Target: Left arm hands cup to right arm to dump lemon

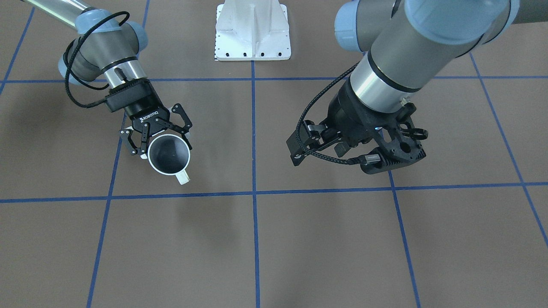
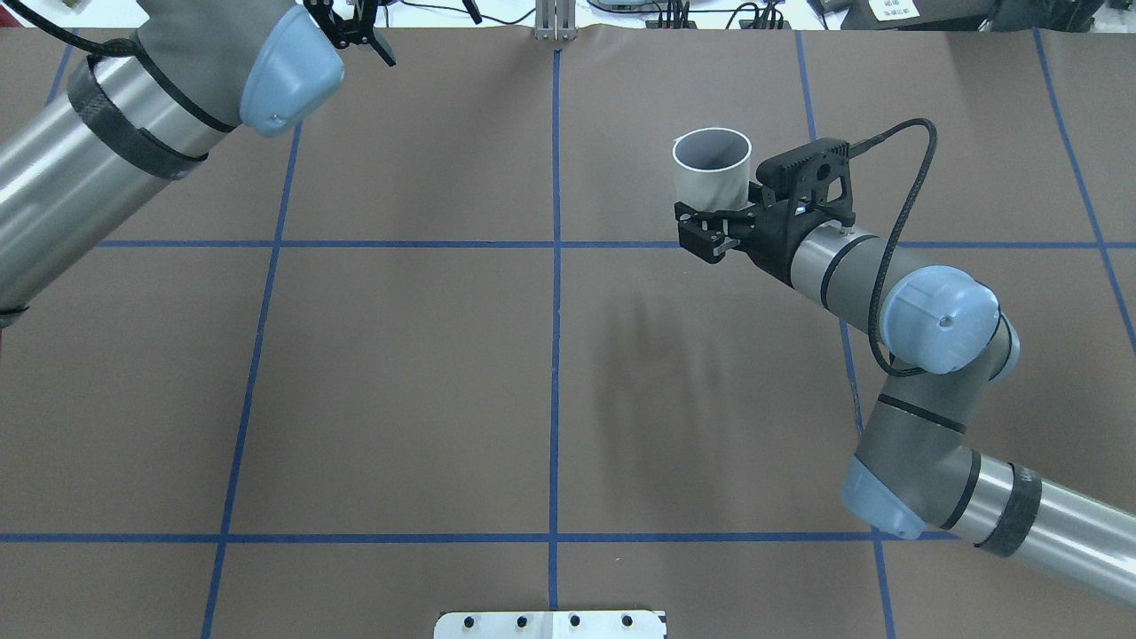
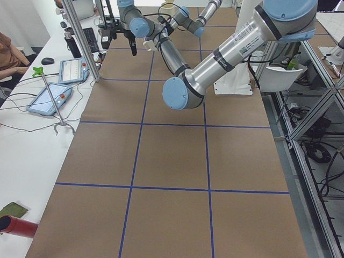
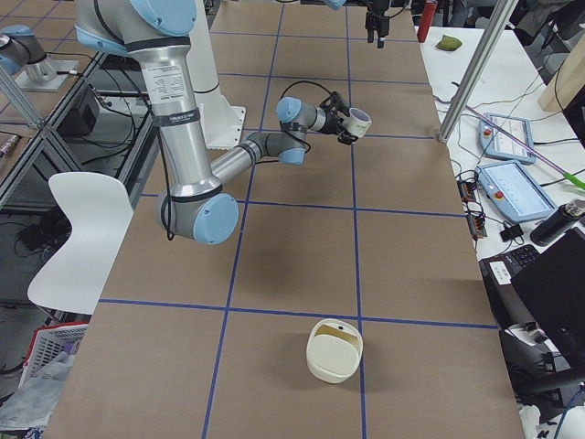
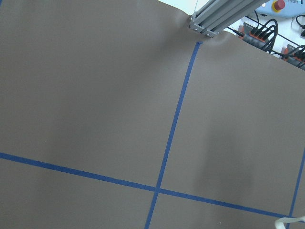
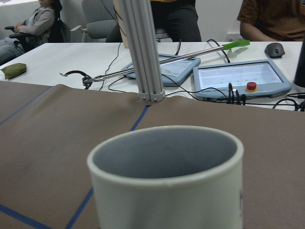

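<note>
Black fingers (image 1: pixel 129 143) of the right gripper (image 1: pixel 166 149) grip both sides of the small off-white cylindrical cup (image 1: pixel 169 155), holding it clear of the brown table (image 2: pixel 399 355). The cup stands upright, grey mouth up, its handle (image 1: pixel 183 176) pointing away from the robot. Nothing stands close by it. The left gripper (image 2: pixel 353 34), fingers spread, hangs well apart. A cream round container (image 4: pixel 334 347) sits far down the table.

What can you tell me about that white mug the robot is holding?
The mug is off-white, glossy, ceramic-looking: a plain cylinder with a grey inside that looks empty and a stubby side handle. It is upright, mouth up, apparently lifted off the brown table. The right gripper clamps its body across the outside, from the side opposite the handle.
</note>
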You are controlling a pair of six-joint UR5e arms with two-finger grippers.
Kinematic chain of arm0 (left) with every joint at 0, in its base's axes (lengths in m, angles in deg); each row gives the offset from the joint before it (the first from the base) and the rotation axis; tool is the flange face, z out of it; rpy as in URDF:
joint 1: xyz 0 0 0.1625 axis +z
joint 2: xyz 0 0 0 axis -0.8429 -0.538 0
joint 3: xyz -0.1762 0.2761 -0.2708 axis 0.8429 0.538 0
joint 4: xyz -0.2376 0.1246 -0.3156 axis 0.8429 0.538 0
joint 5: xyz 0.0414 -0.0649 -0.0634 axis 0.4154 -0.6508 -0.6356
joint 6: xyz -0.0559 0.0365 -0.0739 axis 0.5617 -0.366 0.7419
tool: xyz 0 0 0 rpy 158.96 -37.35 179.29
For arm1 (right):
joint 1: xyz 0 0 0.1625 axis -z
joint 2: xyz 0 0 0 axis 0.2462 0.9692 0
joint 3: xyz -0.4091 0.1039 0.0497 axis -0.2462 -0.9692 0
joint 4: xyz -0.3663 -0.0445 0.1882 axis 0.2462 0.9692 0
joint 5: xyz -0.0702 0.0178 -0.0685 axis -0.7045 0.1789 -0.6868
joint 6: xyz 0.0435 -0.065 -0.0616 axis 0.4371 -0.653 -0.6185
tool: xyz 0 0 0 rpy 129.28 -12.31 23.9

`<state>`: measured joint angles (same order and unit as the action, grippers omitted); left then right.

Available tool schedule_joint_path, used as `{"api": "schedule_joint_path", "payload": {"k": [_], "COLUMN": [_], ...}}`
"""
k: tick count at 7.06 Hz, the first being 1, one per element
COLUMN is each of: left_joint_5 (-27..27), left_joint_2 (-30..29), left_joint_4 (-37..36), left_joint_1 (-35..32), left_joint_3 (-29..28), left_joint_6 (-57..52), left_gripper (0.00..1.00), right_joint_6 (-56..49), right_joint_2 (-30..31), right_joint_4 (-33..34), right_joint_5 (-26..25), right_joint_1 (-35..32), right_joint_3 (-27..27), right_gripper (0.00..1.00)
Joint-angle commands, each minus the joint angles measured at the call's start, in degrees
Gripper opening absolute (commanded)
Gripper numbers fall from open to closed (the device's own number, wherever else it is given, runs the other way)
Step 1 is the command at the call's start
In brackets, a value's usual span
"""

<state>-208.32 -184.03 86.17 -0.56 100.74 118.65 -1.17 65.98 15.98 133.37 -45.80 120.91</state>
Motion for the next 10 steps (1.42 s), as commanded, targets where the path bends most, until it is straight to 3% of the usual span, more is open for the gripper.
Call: {"api": "schedule_joint_path", "payload": {"k": [1, 2, 5, 10], "left_joint_5": [-3.9, -4.8, -5.5, -5.7], "left_joint_2": [-0.1, -0.1, 0.1, 0.0], "left_joint_4": [0.0, 0.0, 0.1, 1.8], "left_joint_1": [0.3, 0.4, 4.6, 8.8], "left_joint_3": [0.0, 0.1, -0.4, -0.1], "left_joint_6": [0.7, 0.8, 0.8, 0.7], "left_gripper": [1.00, 1.00, 1.00, 1.00], "right_joint_6": [-9.4, -13.5, -13.9, -13.2], "right_joint_2": [-2.5, -3.2, -5.2, -5.7], "right_joint_4": [6.4, 9.8, 9.9, 9.3], "right_joint_5": [-3.6, -5.6, -8.5, -8.4], "right_joint_1": [3.8, 5.8, 8.2, 8.6], "right_joint_3": [0.8, 2.0, 2.7, 4.6], "right_gripper": [0.00, 0.00, 0.01, 0.06]}}
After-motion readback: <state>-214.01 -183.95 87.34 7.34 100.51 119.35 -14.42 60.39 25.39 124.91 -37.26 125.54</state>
